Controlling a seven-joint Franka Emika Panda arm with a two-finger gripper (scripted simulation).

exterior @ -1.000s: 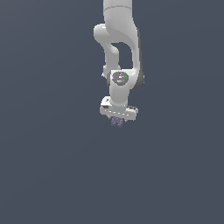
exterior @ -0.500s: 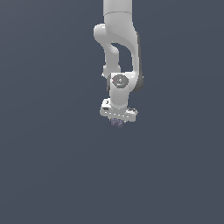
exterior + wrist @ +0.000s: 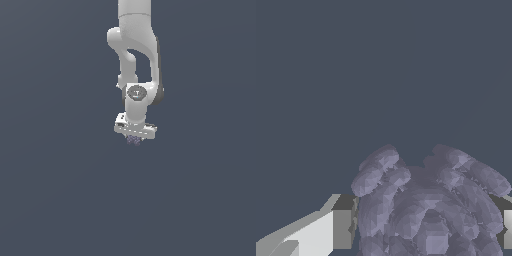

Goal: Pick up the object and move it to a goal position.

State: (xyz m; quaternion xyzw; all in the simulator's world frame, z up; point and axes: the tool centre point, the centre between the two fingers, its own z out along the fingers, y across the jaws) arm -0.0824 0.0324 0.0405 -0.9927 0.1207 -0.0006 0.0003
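Hanging down from the top of the exterior view, the white Panda arm [image 3: 135, 55] is at the object, which has not yet moved from its place on a plain dark grey desk [image 3: 55, 200], with no goal marker showing anywhere. Compared with the earlier exterior pictures, the wrist is sitting in nearly the same place, so the arm is not yet lifting or transporting. The pincer [image 3: 134, 137] is pointing downward and clamping the purplish lumpy object [image 3: 133, 140], which is peeking out just below the white crossbar. In the wrist view the object [image 3: 426, 205] is filling the space between the two fingers [image 3: 341, 227], touching both, its mottled lavender lobes bulging past them. Judging from this, the grasp is done and the move-to-goal step has yet to begin; how far is left cannot be told, since no target is visible.
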